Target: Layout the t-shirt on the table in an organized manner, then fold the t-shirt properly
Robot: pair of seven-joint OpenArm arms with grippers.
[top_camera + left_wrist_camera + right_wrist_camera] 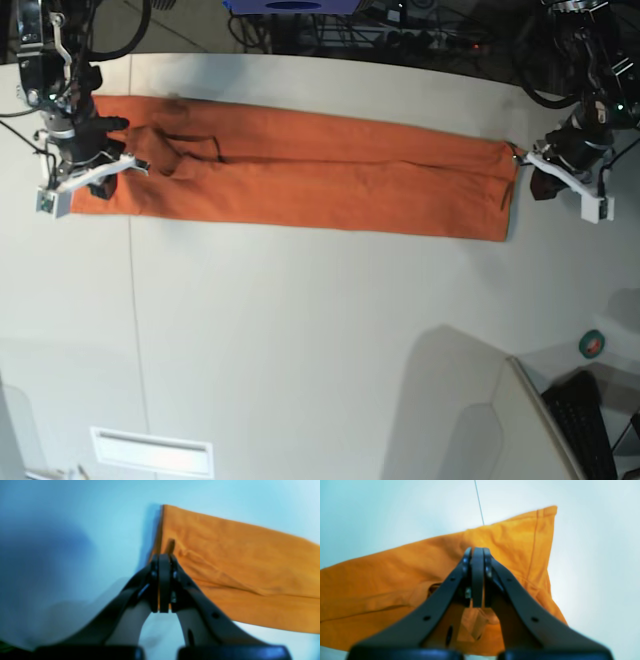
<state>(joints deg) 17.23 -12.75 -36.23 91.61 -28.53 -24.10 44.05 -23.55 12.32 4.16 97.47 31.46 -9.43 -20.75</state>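
Observation:
The orange t-shirt (320, 180) lies as a long, narrow folded band across the far part of the white table (300, 330). My left gripper (520, 162) is at the band's right end in the base view. In the left wrist view this gripper (165, 555) is shut on nothing, above the t-shirt (237, 562) at its edge. My right gripper (135, 160) is at the band's left end. Seen from the right wrist, that gripper (477, 550) is shut on nothing, above the t-shirt (382, 580) near a hemmed corner.
A thin dark seam (135, 300) runs front to back through the table's left part, and also shows as a seam (478, 502) in the right wrist view. At the front right are a green tape roll (592, 344), a black keyboard (590, 420) and a raised white panel (470, 420). Cables crowd the far edge.

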